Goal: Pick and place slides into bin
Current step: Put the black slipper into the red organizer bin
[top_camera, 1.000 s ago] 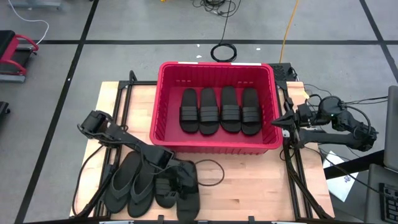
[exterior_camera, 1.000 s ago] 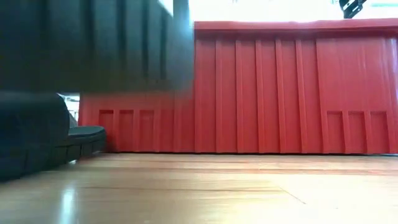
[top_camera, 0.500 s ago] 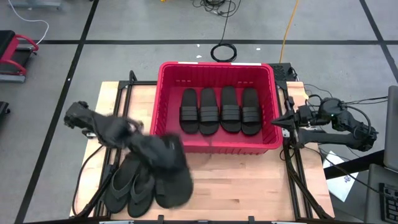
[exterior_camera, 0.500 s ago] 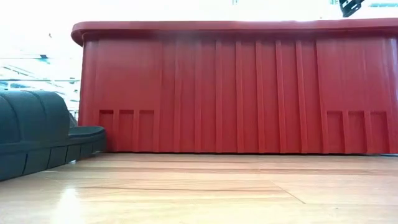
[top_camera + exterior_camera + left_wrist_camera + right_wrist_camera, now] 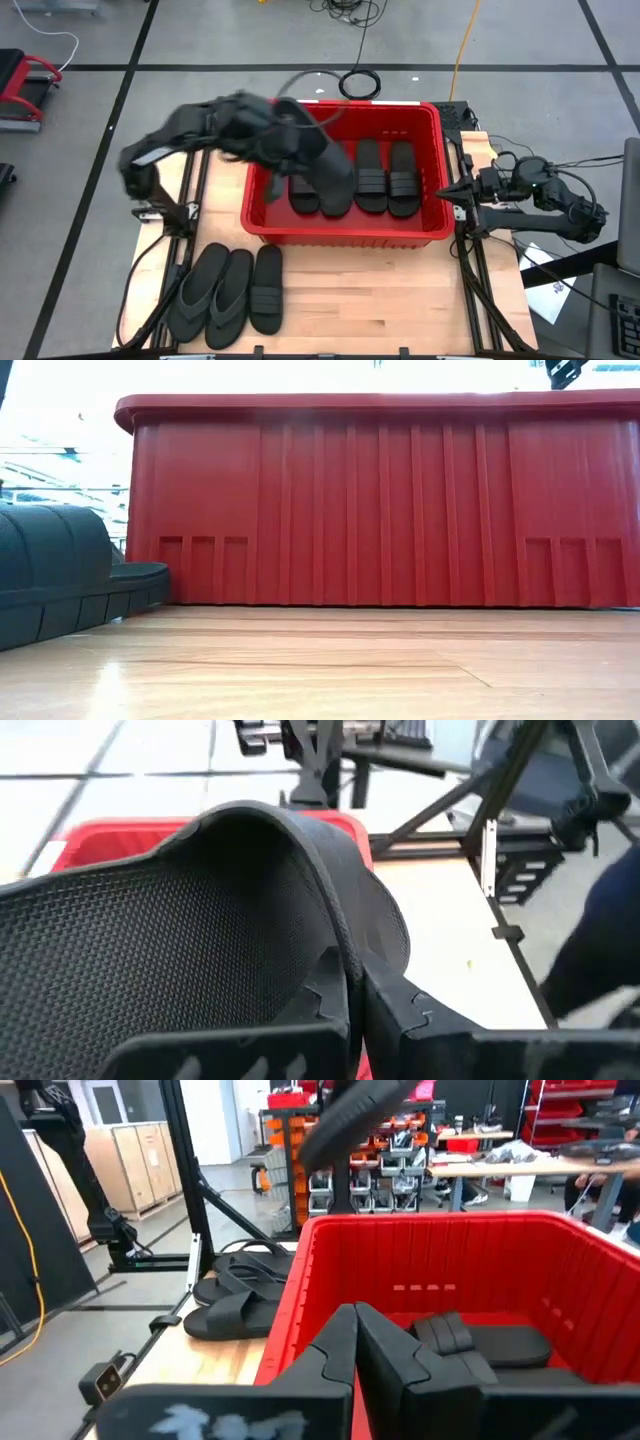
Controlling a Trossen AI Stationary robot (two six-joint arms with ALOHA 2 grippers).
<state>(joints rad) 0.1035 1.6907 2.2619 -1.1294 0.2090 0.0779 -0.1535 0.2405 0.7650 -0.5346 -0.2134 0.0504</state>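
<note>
Though crowded with gear, biggest of all: wood table (image 5: 400,290), carrying the red bin (image 5: 345,236). All places below given from the bin.

Left of the bin and reaching over its left half: left arm, raised, blurred in the overhead view. Left gripper (image 5: 355,990) clamped shut on one band-strap slide (image 5: 325,170), hanging in the air above the bin's left half, not touching the rim. Blocks the overhead sight of the bin's floor there.

Just beside the bin's right wall: right gripper (image 5: 447,194), fingers closed on nothing, tip pointing at the wall.

Inside the bin: band-strap slides lying side by side, probably four; two at the right in plain sight (image 5: 402,175), two at the left partly hidden behind the held slide.

In front of the bin's left corner, on the table: three slides in a row, touching or nearly so. Counted: two flip-flops (image 5: 195,290) and one band-strap slide (image 5: 267,290).

Total: eight slides.

Behind the bin, on the floor: coiled black cable (image 5: 359,83) and a yellow cord (image 5: 462,45).
</note>
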